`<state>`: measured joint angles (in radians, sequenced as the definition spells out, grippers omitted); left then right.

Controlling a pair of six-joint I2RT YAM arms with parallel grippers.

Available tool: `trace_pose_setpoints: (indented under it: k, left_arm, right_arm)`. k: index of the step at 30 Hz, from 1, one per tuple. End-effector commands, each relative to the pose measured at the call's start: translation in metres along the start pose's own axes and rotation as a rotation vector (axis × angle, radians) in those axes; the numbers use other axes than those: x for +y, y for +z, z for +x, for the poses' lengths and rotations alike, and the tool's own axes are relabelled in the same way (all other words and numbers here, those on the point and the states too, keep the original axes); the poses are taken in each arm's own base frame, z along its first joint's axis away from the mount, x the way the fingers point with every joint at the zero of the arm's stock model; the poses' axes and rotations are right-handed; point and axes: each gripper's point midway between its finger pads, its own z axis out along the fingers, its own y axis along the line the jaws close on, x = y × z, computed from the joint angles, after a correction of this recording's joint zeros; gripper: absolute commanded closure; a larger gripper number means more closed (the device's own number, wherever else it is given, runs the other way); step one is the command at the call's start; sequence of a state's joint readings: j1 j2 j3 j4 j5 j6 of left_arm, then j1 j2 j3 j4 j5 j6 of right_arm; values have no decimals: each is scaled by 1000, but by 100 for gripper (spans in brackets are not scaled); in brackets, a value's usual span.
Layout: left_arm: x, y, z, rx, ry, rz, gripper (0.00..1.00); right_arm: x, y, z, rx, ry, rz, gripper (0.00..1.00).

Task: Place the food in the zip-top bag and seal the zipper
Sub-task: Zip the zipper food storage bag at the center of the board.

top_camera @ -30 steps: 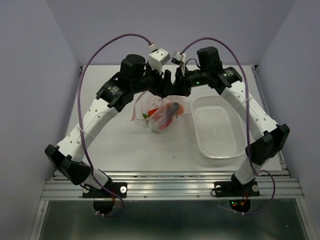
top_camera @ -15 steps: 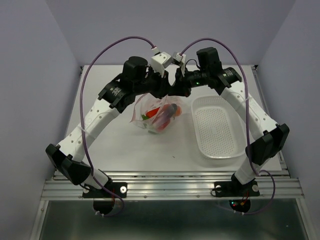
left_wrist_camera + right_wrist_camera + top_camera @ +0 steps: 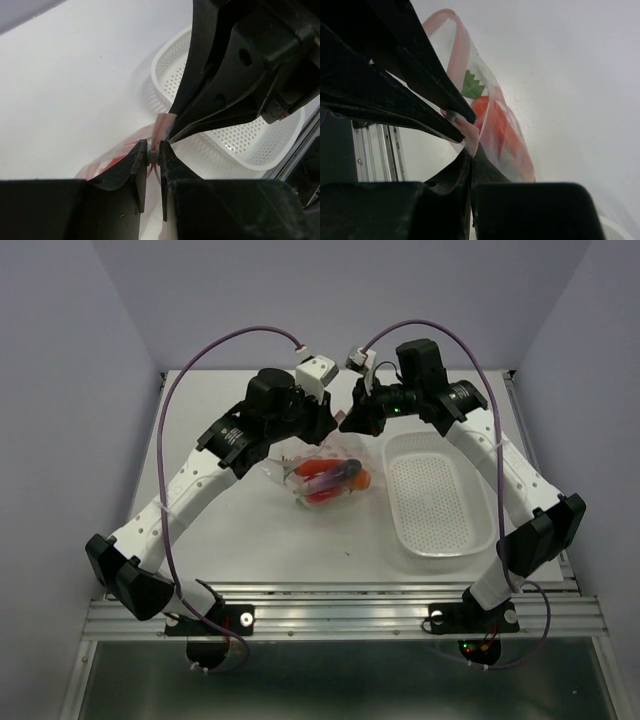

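Observation:
The clear zip-top bag [image 3: 325, 480] with pink dots hangs between my two grippers above the table, with the toy vegetables [image 3: 335, 480] inside: red, orange, purple and green pieces show through the plastic. My left gripper [image 3: 153, 154] is shut on the pink zipper strip [image 3: 161, 125] and its small grey slider. My right gripper [image 3: 471, 150] is shut on the pink end of the same strip [image 3: 460, 55], right beside the left fingers. In the top view the two grippers [image 3: 335, 425] meet over the bag's mouth.
A white perforated basket [image 3: 432, 495] with nothing in it stands to the right of the bag, close under my right arm. The metal rail [image 3: 340, 615] of the table's near edge holds both arm bases.
The bag has tilted and swung lower, so the vegetables now lie more sideways. My left gripper has moved down a little and closed on the zipper strip. Both arms have shifted slightly.

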<state>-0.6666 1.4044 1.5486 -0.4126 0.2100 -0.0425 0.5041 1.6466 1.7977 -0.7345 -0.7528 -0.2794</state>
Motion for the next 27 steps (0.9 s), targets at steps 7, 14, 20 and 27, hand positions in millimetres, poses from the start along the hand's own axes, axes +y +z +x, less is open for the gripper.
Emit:
trace_pose_setpoints:
  k: [7, 14, 20, 27]
  left_arm:
    - [43, -32, 39, 107, -7, -230, 83]
    - [66, -49, 58, 131, -67, -384, 83]
    - [85, -71, 82, 177, -160, -546, 83]
    - [104, -106, 113, 227, -256, -731, 83]
  right_arm:
    - [-42, -54, -49, -174, -65, 197, 99]
    - [-58, -68, -54, -197, -91, 277, 99]
    - [-78, -77, -55, -216, -95, 331, 99]
    - [-91, -76, -62, -261, -93, 308, 99]
